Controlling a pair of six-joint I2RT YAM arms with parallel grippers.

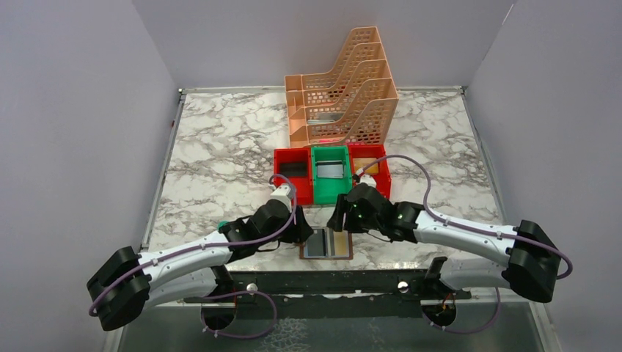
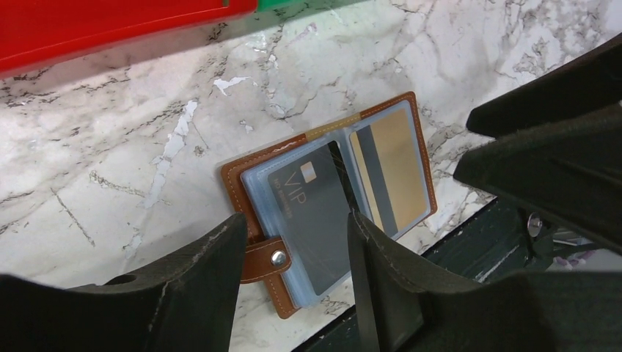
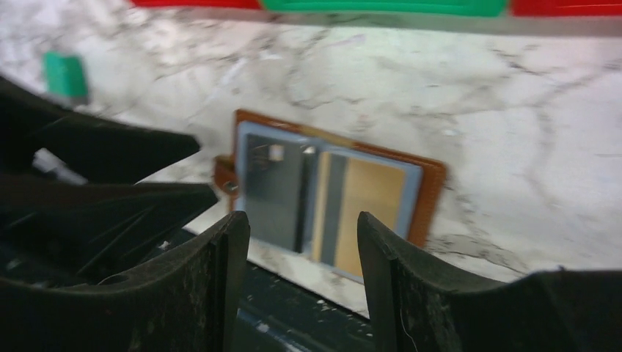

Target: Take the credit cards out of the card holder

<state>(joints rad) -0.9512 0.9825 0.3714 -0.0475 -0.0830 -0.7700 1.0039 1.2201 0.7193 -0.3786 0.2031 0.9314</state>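
The marbled desk carries an orange file rack well behind the card holder. A green bin flanked by 2 red bins stands nearer behind it. The left gripper hangs just left of the holder and the right gripper just behind-right, both with jaws parted and grasping nothing. The holder lies spread open at the desk's near edge, with 2 credit cards in its clear pockets: a dark grey card and a gold card.

Bright, even overhead light leaves only soft shadows on the marble table; the card holder reads sharp in the left wrist view, blurred in the right, its clear sleeves lightly glaring.
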